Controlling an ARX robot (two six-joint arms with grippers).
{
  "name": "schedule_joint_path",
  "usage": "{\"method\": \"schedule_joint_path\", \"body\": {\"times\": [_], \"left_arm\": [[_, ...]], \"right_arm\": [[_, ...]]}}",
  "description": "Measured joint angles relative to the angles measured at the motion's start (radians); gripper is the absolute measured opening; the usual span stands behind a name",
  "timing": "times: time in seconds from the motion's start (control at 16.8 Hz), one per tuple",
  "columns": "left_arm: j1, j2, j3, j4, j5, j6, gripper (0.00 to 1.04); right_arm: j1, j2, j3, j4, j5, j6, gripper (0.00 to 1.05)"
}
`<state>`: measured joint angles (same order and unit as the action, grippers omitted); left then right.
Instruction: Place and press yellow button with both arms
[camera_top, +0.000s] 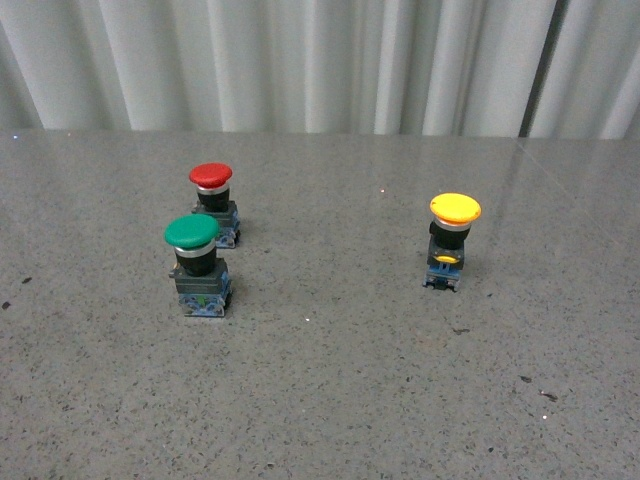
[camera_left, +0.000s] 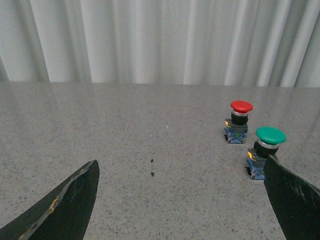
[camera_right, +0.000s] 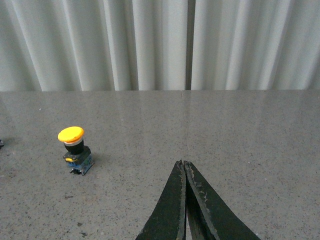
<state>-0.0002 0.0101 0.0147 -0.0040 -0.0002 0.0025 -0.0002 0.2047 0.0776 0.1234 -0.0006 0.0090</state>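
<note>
Over the table (camera_top: 330, 400), left end effector (camera_left: 180, 200) gapes wide, empty; right end effector (camera_right: 184, 172) pinched closed, empty.

Three push buttons stand on the desk (camera_top: 320, 400), one of each cap colour: one yellow button (camera_top: 452, 240) at about 3 o'clock, one green button (camera_top: 197, 265) at about 9 o'clock, and one red button (camera_top: 214, 203) at about 10 o'clock, just behind the green one. Each of the three has a single mushroom cap on a dark body with a blue base. Two grippers show, one per wrist view: the left gripper (camera_left: 180, 200) and the right gripper (camera_right: 185, 200), each with two black jaws.
</note>
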Motion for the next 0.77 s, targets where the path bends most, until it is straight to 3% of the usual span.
{"method": "schedule_joint_path", "body": {"times": [0.18, 0.77], "left_arm": [[0.0, 0.0, 0.0, -0.001, -0.002, 0.0, 0.98], [0.0, 0.0, 0.0, 0.0, 0.0, 0.0, 0.98]], "right_arm": [[0.0, -0.155, -0.025, -0.138, 0.0, -0.002, 0.02], [0.0, -0.2, -0.065, -0.129, 0.0, -0.003, 0.02]]}}
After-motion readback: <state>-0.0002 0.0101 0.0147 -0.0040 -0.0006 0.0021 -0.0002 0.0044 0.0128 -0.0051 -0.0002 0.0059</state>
